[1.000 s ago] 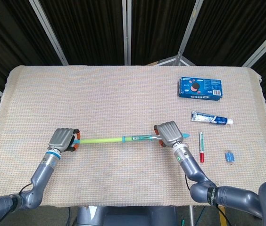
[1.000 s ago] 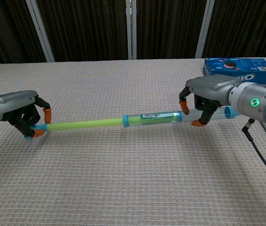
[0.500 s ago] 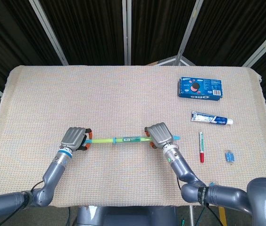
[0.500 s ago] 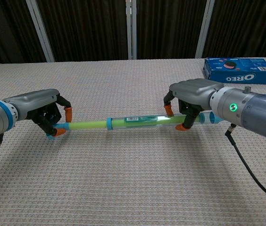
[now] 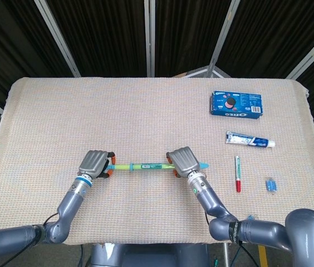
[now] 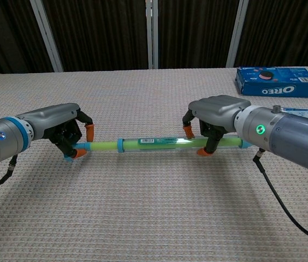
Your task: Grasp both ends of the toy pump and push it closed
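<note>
The toy pump [image 5: 146, 166] [image 6: 154, 143] lies across the near middle of the table, a clear tube with blue collars and a short stretch of green rod showing at its left. My left hand [image 5: 96, 164] [image 6: 66, 130] grips the rod's blue end piece, orange fingertips curled around it. My right hand [image 5: 182, 161] [image 6: 211, 120] grips the tube near its right end, and a blue tip [image 5: 206, 165] pokes out past that hand. The pump is held just above the cloth.
A blue Oreo box [image 5: 235, 104] [image 6: 276, 81] sits at the back right. Nearer lie a toothpaste tube [image 5: 250, 139], a red and white pen [image 5: 237, 173] and a small blue object [image 5: 271, 184]. A beige woven cloth [image 5: 146, 117] covers the table.
Both hands have moved toward each other. The green rod has slid into the clear tube, so the pump is much shorter than a second ago.
</note>
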{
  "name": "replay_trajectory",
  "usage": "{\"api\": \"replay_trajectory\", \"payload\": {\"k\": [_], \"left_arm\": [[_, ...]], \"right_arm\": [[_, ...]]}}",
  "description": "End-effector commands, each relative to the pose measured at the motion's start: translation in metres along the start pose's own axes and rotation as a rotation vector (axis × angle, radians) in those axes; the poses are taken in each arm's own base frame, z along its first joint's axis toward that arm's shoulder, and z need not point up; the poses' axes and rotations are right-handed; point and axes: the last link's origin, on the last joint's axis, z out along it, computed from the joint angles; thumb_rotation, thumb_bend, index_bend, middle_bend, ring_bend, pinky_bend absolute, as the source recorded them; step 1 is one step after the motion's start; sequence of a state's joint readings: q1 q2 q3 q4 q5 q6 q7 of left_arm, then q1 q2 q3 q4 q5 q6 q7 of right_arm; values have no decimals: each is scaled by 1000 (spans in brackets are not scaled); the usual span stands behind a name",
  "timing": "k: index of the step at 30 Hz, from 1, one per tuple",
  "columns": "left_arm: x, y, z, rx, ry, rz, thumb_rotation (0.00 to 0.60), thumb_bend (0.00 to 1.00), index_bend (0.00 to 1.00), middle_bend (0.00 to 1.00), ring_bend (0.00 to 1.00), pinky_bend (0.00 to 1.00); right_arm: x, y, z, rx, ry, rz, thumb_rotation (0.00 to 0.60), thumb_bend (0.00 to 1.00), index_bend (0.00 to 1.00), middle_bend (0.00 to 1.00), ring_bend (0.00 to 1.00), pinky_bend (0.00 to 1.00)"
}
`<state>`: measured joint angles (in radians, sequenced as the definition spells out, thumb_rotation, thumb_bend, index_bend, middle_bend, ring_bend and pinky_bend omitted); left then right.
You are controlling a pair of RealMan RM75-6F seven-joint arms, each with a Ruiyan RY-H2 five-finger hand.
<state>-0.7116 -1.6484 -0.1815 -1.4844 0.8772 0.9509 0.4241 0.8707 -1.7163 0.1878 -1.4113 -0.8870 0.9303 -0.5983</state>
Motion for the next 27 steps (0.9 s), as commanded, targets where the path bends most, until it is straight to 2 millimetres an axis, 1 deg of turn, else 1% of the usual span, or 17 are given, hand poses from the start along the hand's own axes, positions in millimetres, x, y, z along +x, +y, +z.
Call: {"api": "replay_trajectory", "payload": {"k": [1, 3, 5, 6, 7, 8, 9, 10, 11, 12, 14, 18, 20, 23, 24, 26, 27], "left_arm": [[0, 1, 0, 0, 0, -1, 600, 427, 721, 848, 801, 981], [-1, 1, 1, -1, -2, -3, 600, 427, 715, 848, 801, 981], [-1, 1, 1, -2, -2, -3, 600, 418, 668, 848, 801, 981], [-1, 1, 0, -3, -3, -2, 600, 407, 584, 848, 801, 981], [-1, 1, 0, -3, -3, -2, 600, 394, 456, 848, 801, 980], [-1, 0, 0, -4, -4, -3, 600, 378, 355, 848, 801, 980], [-1, 0, 0, -4, -5, -3, 600, 340, 205, 848, 801, 980], [-1, -1, -1, -4, -6, -4, 600, 304, 91, 848, 801, 980], [0, -2, -1, -3, -6, -3, 600, 281, 42, 848, 801, 979], [1, -4, -2, -1, -2, -2, 600, 265, 5, 848, 801, 978], [8, -13, -7, 17, 21, -7, 600, 264, 0, 848, 801, 977], [16, -23, -15, 30, 46, -14, 600, 264, 0, 848, 801, 975], [24, -31, -21, 40, 70, -18, 600, 264, 0, 844, 800, 973], [39, -48, -37, 58, 129, -19, 600, 263, 0, 809, 774, 946], [43, -53, -44, 63, 148, -20, 600, 255, 0, 780, 742, 918], [51, -63, -55, 71, 184, -19, 600, 211, 0, 682, 653, 817], [57, -71, -66, 80, 216, -17, 600, 175, 0, 600, 580, 728]], "right_arm": [[-1, -1, 0, 0, -1, -1, 600, 480, 706, 1000, 1000, 1000], [-2, -1, 0, 0, -2, -2, 600, 480, 706, 1000, 1000, 1000], [-2, -1, 0, -1, -2, -1, 600, 475, 676, 1000, 1000, 1000], [-2, -1, 0, 0, -1, -2, 600, 436, 607, 1000, 1000, 1000], [-2, 0, 0, 0, 0, -4, 600, 379, 530, 1000, 1000, 1000], [-2, 1, -1, -2, 0, -4, 600, 253, 385, 1000, 1000, 1000], [-1, 1, -1, -5, 2, -4, 600, 121, 241, 1000, 1000, 1000], [0, 3, -2, -8, 6, -2, 600, 57, 161, 1000, 1000, 1000], [1, 3, -2, -12, 11, 0, 600, 7, 77, 1000, 1000, 1000], [4, 5, -3, -16, 22, -1, 600, 0, 29, 1000, 1000, 1000], [14, 15, -11, -32, 54, -7, 600, 0, 1, 1000, 1000, 1000], [23, 26, -24, -47, 71, 1, 600, 0, 0, 1000, 1000, 1000], [29, 35, -36, -57, 90, 4, 600, 0, 0, 1000, 1000, 1000], [42, 56, -59, -77, 141, 14, 600, 0, 0, 995, 997, 1000], [47, 63, -68, -82, 161, 17, 600, 0, 0, 986, 989, 1000], [54, 76, -83, -90, 201, 21, 600, 0, 0, 951, 958, 1000], [59, 87, -95, -95, 235, 23, 600, 0, 0, 911, 920, 1000]]}}
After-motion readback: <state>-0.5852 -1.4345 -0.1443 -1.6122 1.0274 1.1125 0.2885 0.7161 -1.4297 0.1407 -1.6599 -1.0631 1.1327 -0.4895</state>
